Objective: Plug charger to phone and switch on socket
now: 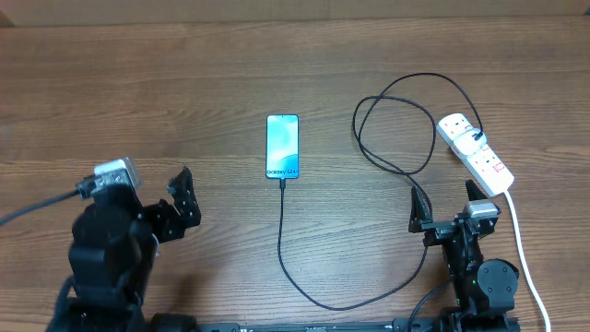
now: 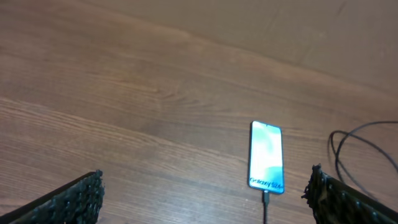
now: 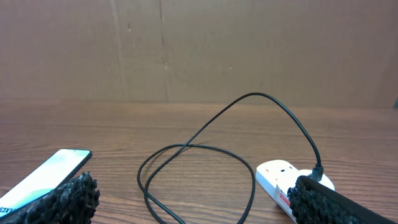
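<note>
Phone (image 1: pixel 283 147): lies flat on the wooden table (image 1: pixel 184 83), screen up and lit blue-teal, long side pointing away from the arms.
Charger (image 1: pixel 281 231): the thin black cable's tip meets the phone's near short edge and looks seated in it. From there it runs toward the robot, bends right of the phone, then climbs into loose loops between phone and socket.
Charger plug: the white plug sits in an outlet near the socket's far end, seen from the right wrist (image 3: pixel 318 171).
Socket (image 1: pixel 475 152): white strip well right of the phone, lying at an angle. Its red switches are visible, but whether they are on or off cannot be told.
White cord (image 1: pixel 521 240): thick, leaves the socket's near end and runs toward the robot, right of the phone.
Left gripper (image 2: pixel 206 177): near and left of the phone, apart from it. Jaws spread wide with nothing between them, the phone visible in the gap ahead.
Right gripper (image 1: pixel 447 205): near and right of the phone, just short of the socket. Jaws spread wide, holding nothing, the cable loops lying ahead.
</note>
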Robot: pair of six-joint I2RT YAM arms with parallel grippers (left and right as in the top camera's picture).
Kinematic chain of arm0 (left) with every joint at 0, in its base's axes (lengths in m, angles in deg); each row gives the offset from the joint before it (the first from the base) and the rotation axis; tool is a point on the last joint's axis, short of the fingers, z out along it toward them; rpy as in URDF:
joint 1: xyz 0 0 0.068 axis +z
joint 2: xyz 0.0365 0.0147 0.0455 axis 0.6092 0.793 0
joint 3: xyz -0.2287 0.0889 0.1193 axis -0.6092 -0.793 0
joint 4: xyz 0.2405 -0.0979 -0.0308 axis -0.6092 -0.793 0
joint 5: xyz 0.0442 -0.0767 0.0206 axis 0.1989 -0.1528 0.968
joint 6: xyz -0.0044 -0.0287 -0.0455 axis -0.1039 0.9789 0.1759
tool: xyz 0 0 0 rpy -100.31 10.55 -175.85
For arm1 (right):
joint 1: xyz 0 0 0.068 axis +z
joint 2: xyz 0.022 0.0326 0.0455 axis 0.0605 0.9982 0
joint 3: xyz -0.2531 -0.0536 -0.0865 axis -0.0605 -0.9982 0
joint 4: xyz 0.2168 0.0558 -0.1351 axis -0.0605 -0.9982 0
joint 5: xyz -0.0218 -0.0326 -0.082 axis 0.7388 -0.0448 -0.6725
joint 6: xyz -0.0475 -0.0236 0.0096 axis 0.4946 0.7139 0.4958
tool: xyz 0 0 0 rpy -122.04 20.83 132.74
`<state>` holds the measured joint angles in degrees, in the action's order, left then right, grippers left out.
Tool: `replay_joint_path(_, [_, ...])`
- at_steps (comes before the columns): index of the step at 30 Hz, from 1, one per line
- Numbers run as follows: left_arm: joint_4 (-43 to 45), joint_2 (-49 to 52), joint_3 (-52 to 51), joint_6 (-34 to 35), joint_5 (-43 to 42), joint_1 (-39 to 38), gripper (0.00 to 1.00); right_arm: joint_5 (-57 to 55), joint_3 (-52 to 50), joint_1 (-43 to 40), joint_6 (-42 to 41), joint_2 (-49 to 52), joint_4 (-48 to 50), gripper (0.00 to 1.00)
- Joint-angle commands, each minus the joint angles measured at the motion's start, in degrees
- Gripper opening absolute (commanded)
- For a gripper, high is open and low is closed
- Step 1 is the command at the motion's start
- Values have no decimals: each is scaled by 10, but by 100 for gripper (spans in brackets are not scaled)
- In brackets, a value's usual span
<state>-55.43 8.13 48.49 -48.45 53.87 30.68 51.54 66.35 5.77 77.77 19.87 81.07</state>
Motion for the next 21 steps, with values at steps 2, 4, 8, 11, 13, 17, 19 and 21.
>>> replay_joint_path(2, [50, -53, -65, -62, -21, 2, 100, -5, -6, 3, 2, -6, 4, 100])
replay_joint_path(4, [81, -73, -93, -75, -29, 2, 100, -5, -6, 3, 2, -6, 4, 100])
replay_joint_path(8, [136, -108, -148, -86, -40, 2, 100, -5, -6, 3, 2, -6, 4, 100])
replay_joint_path(11, [166, -128, -179, -88, -47, 2, 100, -5, -6, 3, 2, -6, 4, 100])
replay_joint_path(13, [188, -142, -199, -102, -55, 2, 100, -5, -6, 3, 2, -6, 4, 100])
replay_joint_path(17, [226, -172, -241, -129, -55, 2, 100, -5, -6, 3, 2, -6, 4, 100])
replay_joint_path(19, [243, -188, -261, -139, -56, 2, 100, -5, -6, 3, 2, -6, 4, 100])
replay_joint_path(21, [264, -208, -283, -152, -67, 2, 100, -5, -6, 3, 2, -6, 4, 100])
